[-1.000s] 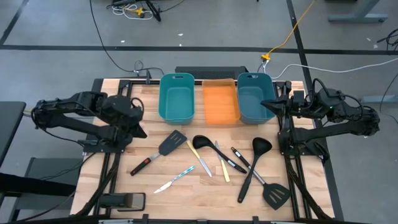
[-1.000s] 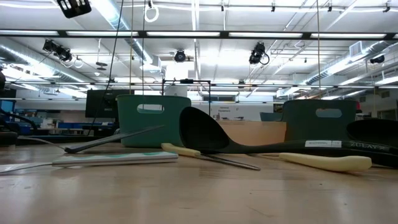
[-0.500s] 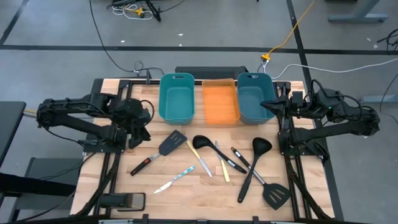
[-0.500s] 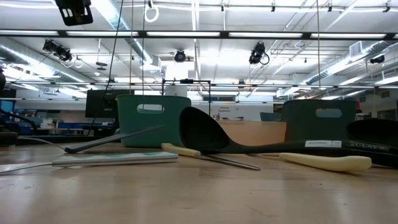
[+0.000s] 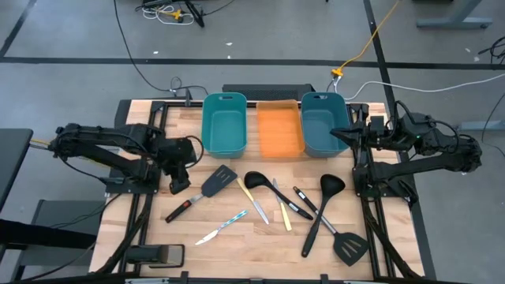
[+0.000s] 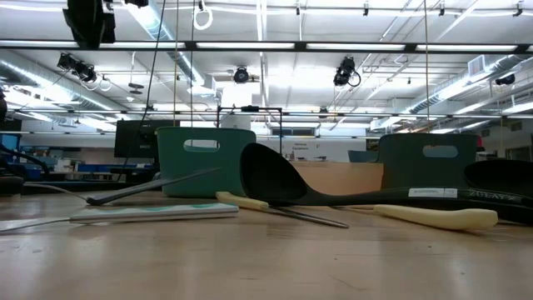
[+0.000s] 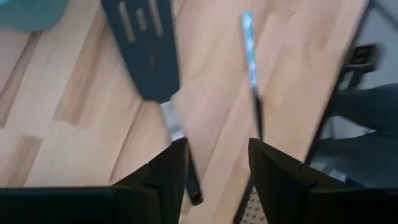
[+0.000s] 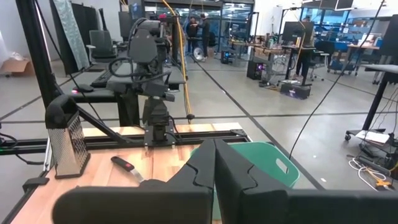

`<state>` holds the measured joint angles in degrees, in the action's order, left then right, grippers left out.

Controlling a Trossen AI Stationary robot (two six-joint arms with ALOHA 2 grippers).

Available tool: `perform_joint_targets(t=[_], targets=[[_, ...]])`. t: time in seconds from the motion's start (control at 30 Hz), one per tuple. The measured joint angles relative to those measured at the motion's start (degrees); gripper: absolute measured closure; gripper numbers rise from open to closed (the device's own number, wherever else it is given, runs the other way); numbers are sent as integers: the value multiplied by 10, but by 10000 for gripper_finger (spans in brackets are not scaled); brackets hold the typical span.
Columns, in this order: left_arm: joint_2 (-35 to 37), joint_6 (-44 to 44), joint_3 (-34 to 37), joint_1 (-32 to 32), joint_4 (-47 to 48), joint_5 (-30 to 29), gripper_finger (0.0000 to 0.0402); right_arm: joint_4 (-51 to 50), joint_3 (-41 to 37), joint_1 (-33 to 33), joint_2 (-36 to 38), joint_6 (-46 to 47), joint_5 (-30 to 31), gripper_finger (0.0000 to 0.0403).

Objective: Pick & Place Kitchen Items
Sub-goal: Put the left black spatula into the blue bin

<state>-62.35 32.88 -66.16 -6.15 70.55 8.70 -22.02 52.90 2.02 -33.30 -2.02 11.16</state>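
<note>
Several slim kitchen items lie flat on the wooden table. They include a black slotted spatula with a red-and-black handle, a light-blue-handled knife, a black spoon, pale yellow-handled knives, a black ladle and a second spatula. My left gripper hovers open just left of the slotted spatula. In its wrist view the left gripper has the spatula's handle in the gap between its fingers. My right gripper waits shut by the right teal bin.
Two teal bins and an orange tray between them stand along the table's far edge. In the low view the spoon and a yellow handle lie across the middle. Bare wood shows at the table's near left.
My left gripper has stayed just left of the slotted spatula, and it has come lower in the low view. The utensils have stayed where they were.
</note>
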Motion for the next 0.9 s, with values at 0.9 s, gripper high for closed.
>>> perform_joint_targets(t=[0.9], targets=[[-44,119,-1,-106,11,-51,103,-26,0,0,0,0,0,396]])
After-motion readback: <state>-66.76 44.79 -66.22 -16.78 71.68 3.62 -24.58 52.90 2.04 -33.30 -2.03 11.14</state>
